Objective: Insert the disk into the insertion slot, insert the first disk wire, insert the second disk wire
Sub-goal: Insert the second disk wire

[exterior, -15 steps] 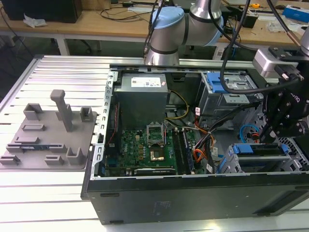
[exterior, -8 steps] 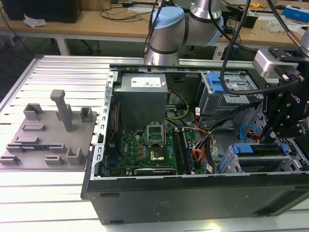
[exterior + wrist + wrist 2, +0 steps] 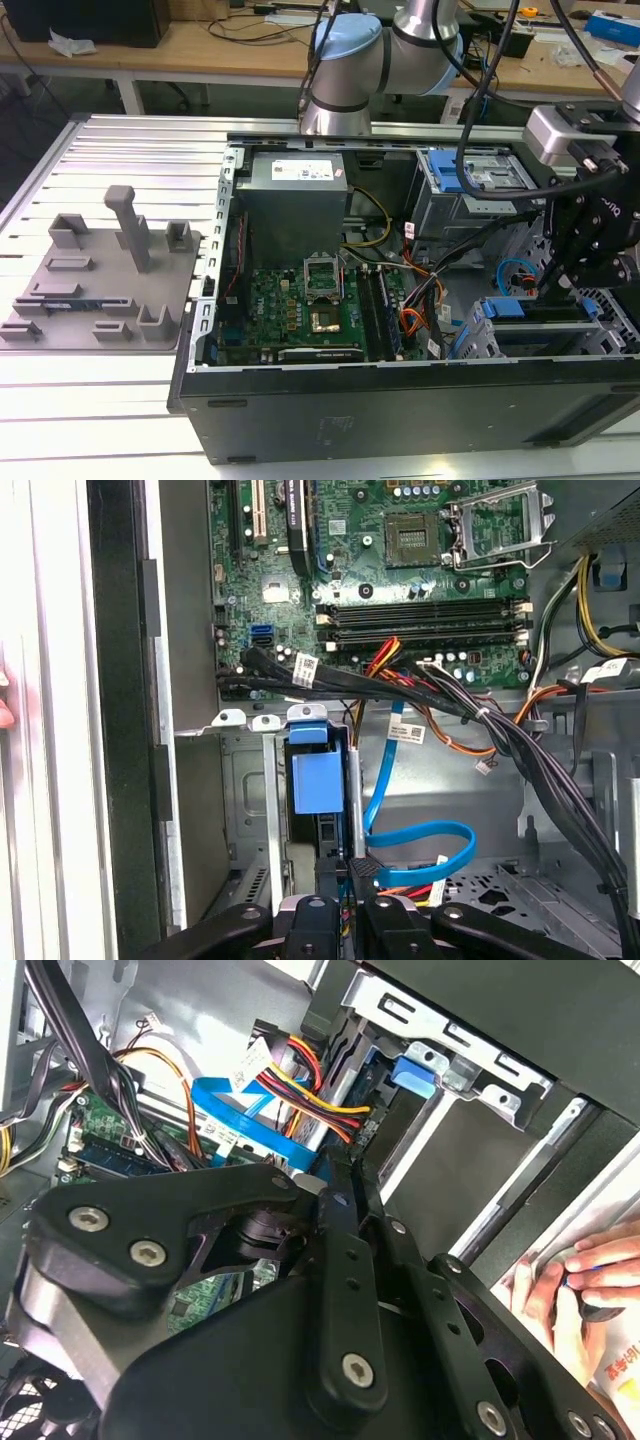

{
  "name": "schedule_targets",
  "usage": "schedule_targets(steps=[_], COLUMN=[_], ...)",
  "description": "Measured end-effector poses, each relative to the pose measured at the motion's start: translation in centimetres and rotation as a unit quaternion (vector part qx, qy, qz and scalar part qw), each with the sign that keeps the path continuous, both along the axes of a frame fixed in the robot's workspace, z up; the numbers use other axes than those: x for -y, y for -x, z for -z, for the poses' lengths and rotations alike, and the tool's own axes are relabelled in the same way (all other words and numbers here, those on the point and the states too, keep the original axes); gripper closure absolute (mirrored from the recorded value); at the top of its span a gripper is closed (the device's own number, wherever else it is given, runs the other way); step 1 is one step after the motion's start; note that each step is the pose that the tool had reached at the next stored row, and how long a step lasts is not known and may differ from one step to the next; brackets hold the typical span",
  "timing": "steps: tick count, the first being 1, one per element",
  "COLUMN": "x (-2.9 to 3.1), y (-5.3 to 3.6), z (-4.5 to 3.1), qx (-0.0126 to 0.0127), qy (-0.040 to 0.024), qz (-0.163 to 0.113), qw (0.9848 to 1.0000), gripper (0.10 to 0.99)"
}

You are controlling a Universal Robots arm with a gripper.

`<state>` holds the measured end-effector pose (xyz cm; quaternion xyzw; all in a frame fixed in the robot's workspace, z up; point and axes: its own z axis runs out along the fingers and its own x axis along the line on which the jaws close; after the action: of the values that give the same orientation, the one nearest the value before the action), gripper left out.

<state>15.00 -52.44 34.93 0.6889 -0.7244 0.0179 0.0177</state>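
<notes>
The disk sits in the insertion slot (image 3: 270,820), and its blue caddy end (image 3: 318,780) faces out in the first wrist view. The same blue tab (image 3: 415,1072) lies under the silver cage (image 3: 480,1065) in the second wrist view. The first disk wire (image 3: 305,1085), a red-yellow bundle, ends at the disk's rear edge. The second disk wire (image 3: 425,832) loops beside my gripper (image 3: 350,875), and its flat blue band (image 3: 235,1120) runs up to the fingertips. My gripper (image 3: 340,1175) is shut on that wire's plug end. In the exterior view the gripper (image 3: 548,288) reaches down into the case by the caddy (image 3: 500,308).
The motherboard (image 3: 300,305) and power supply (image 3: 295,195) fill the case's left half. A thick black cable bundle (image 3: 480,725) crosses above the cage. A taller bay with a blue lever (image 3: 470,175) stands behind. A grey fixture plate (image 3: 100,280) lies outside. A person's hand (image 3: 560,1280) rests nearby.
</notes>
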Motion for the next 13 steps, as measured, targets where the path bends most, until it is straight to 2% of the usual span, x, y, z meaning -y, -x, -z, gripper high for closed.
schedule_targets(steps=[13], x=[0.00], y=[-0.08], z=[0.44], qx=[0.0000], qy=[-0.0001], qz=[0.000], qw=[1.0000], gripper=[0.925])
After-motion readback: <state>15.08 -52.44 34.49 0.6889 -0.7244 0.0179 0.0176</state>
